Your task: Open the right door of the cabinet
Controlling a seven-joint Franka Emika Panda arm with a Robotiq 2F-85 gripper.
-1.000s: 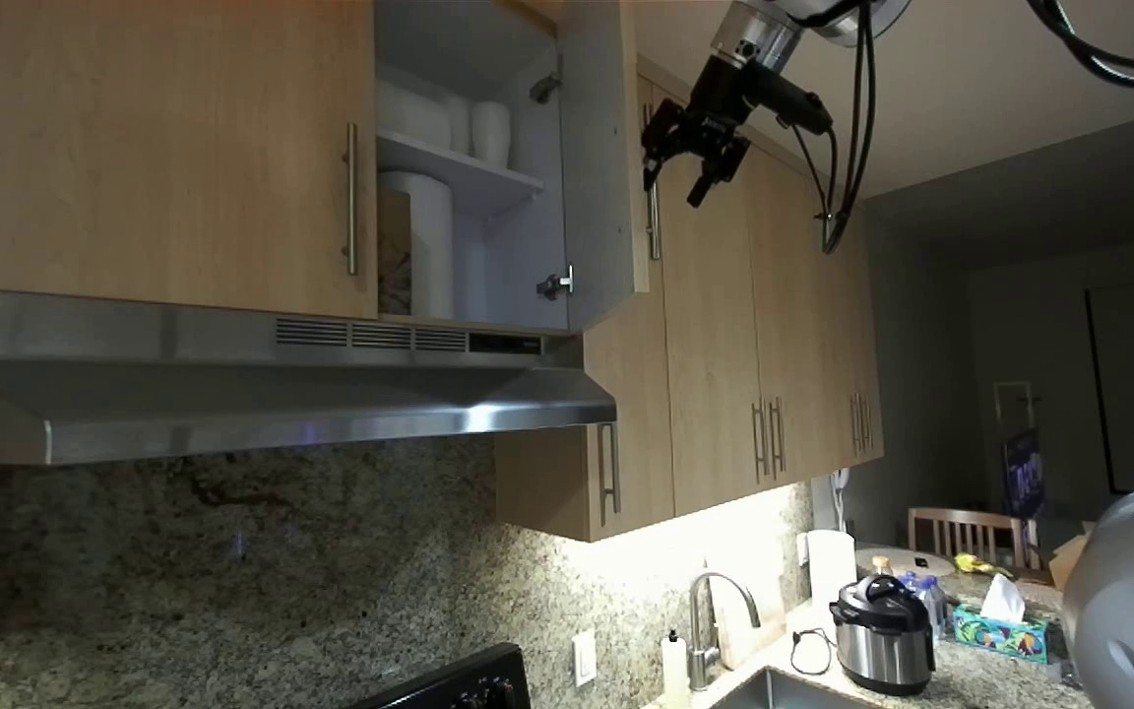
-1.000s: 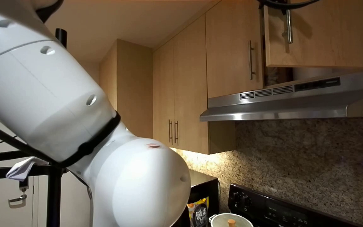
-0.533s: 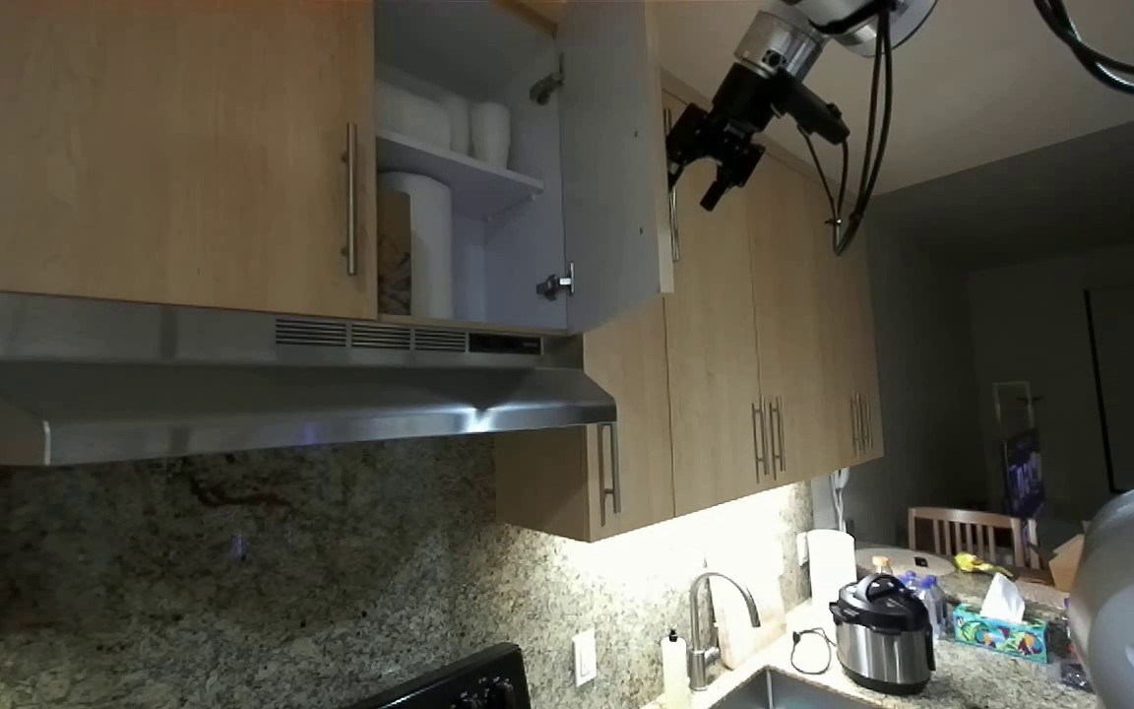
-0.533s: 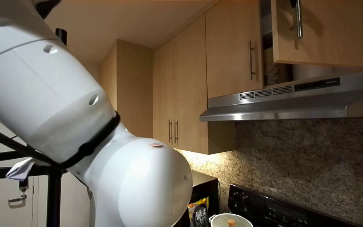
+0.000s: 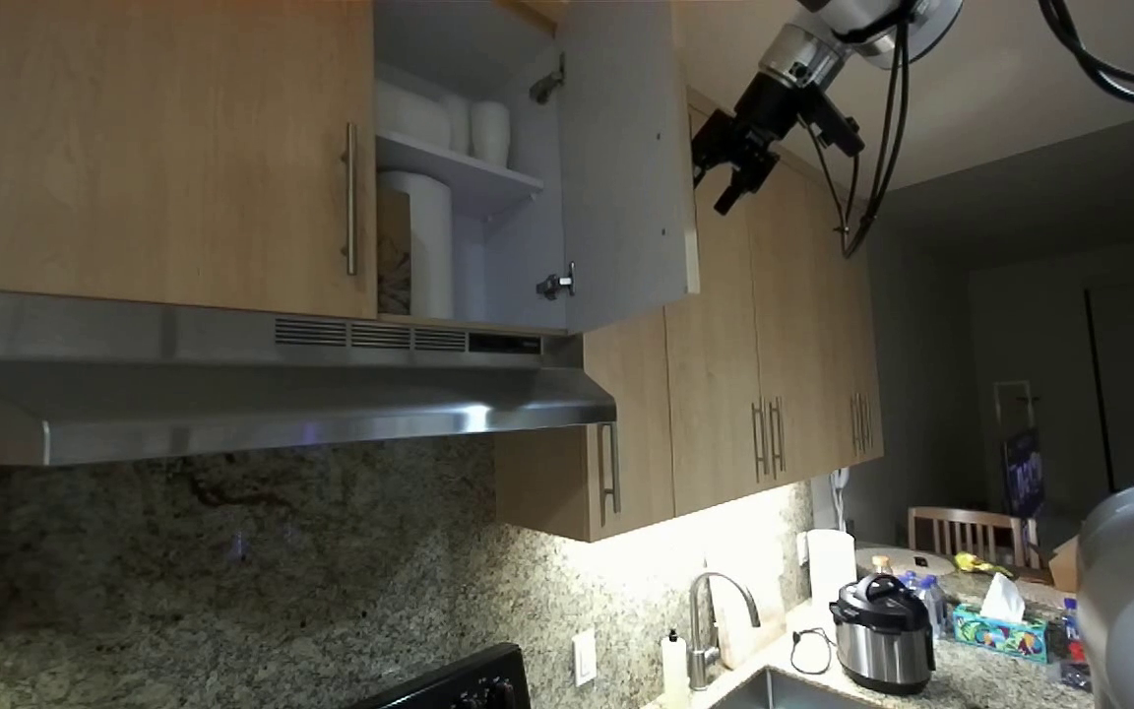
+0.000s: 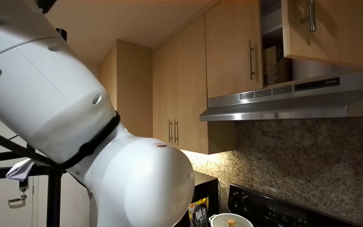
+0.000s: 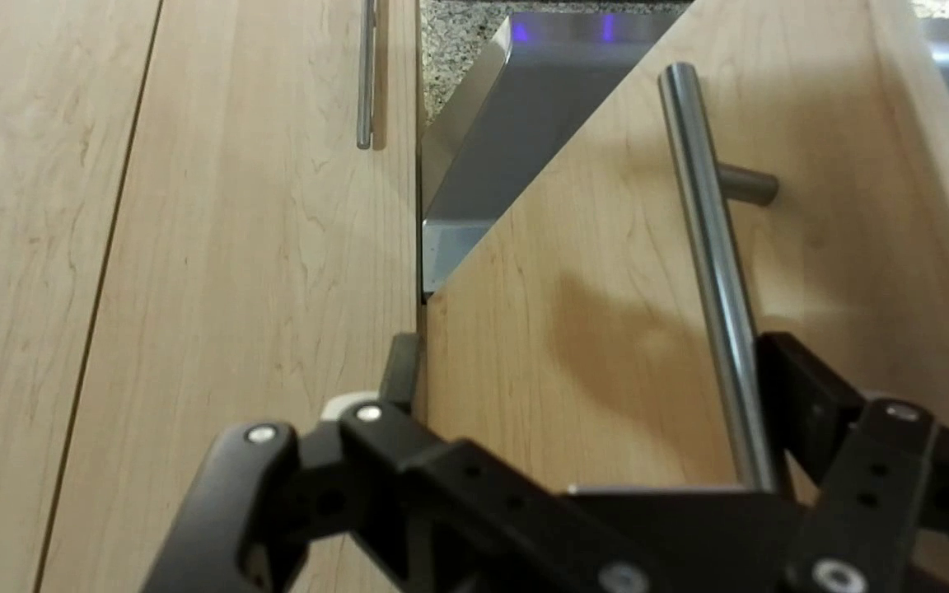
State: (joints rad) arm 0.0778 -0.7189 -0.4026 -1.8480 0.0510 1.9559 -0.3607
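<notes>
The right door [image 5: 626,167] of the cabinet [image 5: 528,241] stands swung outward, showing its pale inner face and the shelves. Its light-wood front [image 6: 345,37] shows in an exterior view. The metal bar handle [image 7: 709,231] crosses the wrist view, with the door front behind it. My gripper [image 7: 590,362] is open. One finger is on the inner side of the handle, at or very near the bar; the other is apart, towards the hinge side. In an exterior view the gripper [image 5: 712,190] is at the door's free edge, one fingertip partly hidden behind it.
The twin left door [image 5: 173,148] is closed. A steel range hood [image 5: 262,394] is below the cabinet. Taller cabinets [image 5: 715,325] stand close on the hinge side. White dishes [image 5: 491,133] and a white roll [image 5: 431,246] are inside. A stove [image 6: 273,205] is lower down.
The right door has swung further open, showing more of its inner face and the shelves. The gripper and arm have moved with it, away from the cabinet. The gripper stays open.
</notes>
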